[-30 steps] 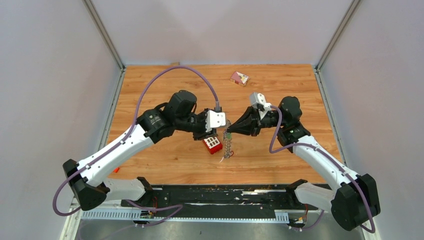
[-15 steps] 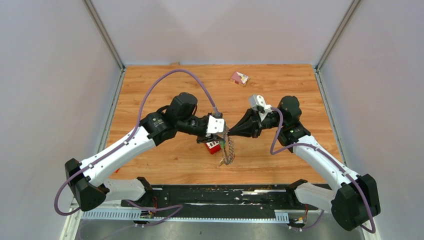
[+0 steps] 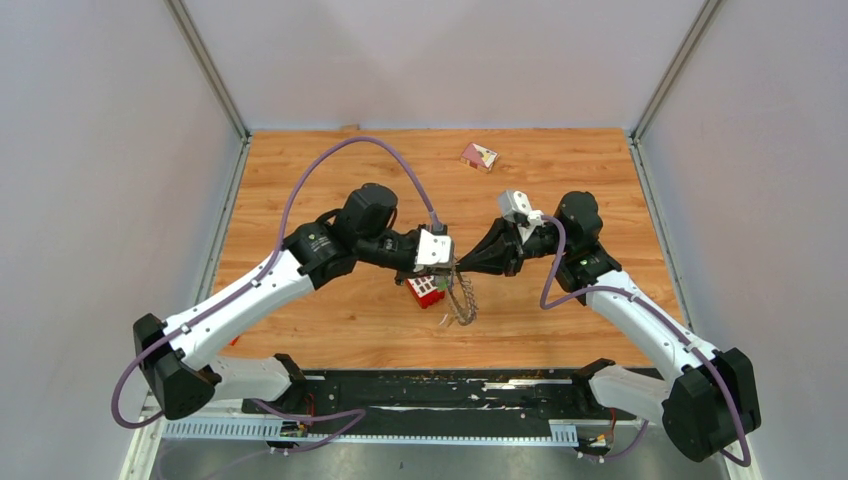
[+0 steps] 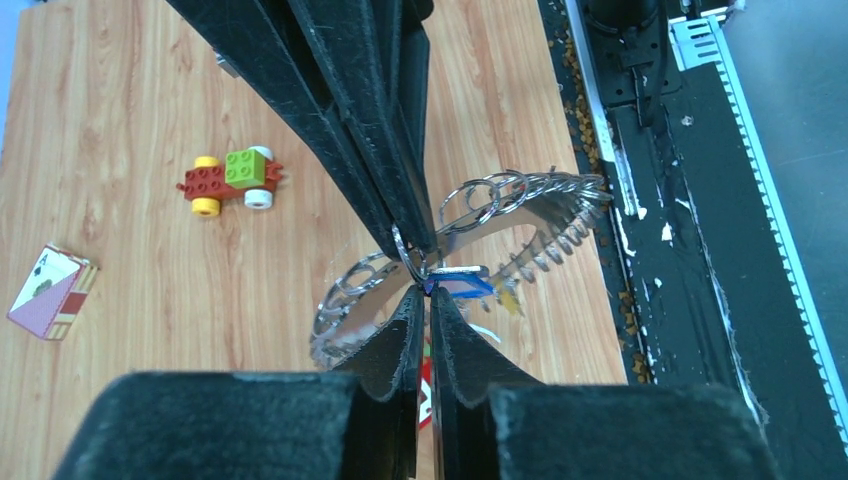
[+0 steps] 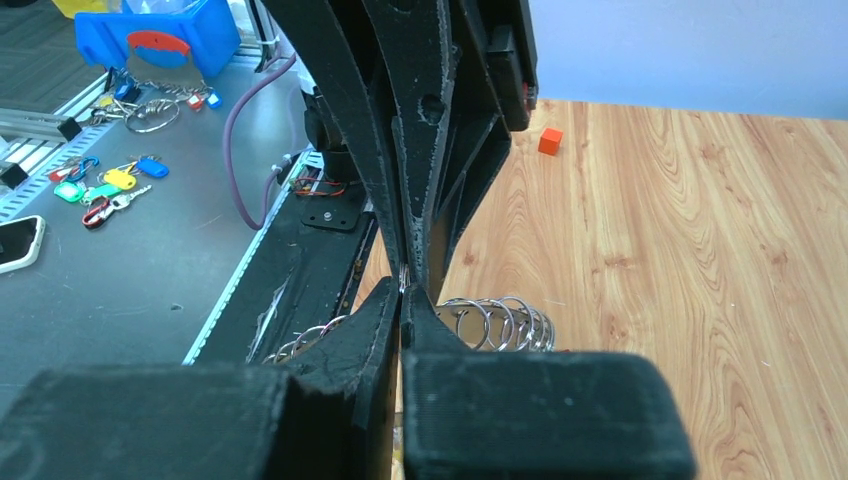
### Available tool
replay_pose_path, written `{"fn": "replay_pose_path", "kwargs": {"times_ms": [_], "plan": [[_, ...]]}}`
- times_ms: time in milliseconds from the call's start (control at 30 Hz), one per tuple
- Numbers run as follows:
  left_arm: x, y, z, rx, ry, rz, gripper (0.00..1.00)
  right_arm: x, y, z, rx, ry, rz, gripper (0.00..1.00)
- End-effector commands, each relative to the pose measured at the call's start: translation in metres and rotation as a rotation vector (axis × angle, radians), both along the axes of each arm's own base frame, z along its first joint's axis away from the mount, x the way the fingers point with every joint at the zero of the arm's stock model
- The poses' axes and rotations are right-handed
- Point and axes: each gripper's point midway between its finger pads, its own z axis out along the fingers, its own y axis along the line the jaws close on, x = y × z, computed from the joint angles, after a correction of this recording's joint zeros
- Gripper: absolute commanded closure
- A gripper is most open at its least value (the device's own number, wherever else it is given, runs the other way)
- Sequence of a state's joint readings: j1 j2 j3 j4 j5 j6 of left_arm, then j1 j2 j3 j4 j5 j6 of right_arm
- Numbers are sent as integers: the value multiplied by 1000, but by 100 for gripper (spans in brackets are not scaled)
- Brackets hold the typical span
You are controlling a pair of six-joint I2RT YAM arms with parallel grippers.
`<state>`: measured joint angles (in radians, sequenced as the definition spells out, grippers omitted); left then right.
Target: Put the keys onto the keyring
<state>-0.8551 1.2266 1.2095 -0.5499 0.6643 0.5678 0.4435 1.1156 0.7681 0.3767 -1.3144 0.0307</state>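
The keyring, a grey ring rimmed with small wire loops, hangs above the table between both grippers. It also shows in the left wrist view and the right wrist view. My left gripper is shut on a small key with a blue tag right at the ring's rim. My right gripper is shut on a wire loop of the keyring, tip to tip with the left one. A yellow tag hangs among the loops.
A red studded brick lies under the left gripper. A red-yellow-green block toy and a playing card lie further back. A small orange cube sits near the left edge. More tagged keys lie off the table on the grey bench.
My left gripper has shifted slightly at the right gripper's tips. The hanging keyring has turned from edge-on to more open and swung slightly right.
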Motion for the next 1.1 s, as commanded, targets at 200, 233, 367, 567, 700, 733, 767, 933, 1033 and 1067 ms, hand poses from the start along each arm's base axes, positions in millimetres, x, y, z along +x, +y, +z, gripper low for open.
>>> {"fn": "replay_pose_path", "kwargs": {"times_ms": [200,233,367,567,700,733,767,933,1033,1067], "plan": [[8,-10,21,-39,-36,-7,100,-6,-1,24,40,-106,36,100],[8,-10,21,-39,-35,-11,100,-6,-2,24,40,-107,37,100],[5,-12,18,-34,-22,-35,100,-8,-1,24,41,-108,42,100],[3,-16,13,-15,4,-65,100,-10,2,22,40,-104,51,100],[3,-18,12,-6,17,-71,100,-11,2,23,42,-107,55,100],[4,-18,11,-4,18,-71,100,-11,2,23,42,-107,56,100],[5,-19,11,-3,16,-69,100,-12,2,23,43,-110,58,100],[8,-21,11,-1,13,-60,100,-14,3,23,42,-108,66,100],[11,-22,11,-7,10,-48,100,-16,3,23,43,-108,76,100],[11,-23,10,-8,10,-47,100,-17,4,23,43,-106,79,100]]}}
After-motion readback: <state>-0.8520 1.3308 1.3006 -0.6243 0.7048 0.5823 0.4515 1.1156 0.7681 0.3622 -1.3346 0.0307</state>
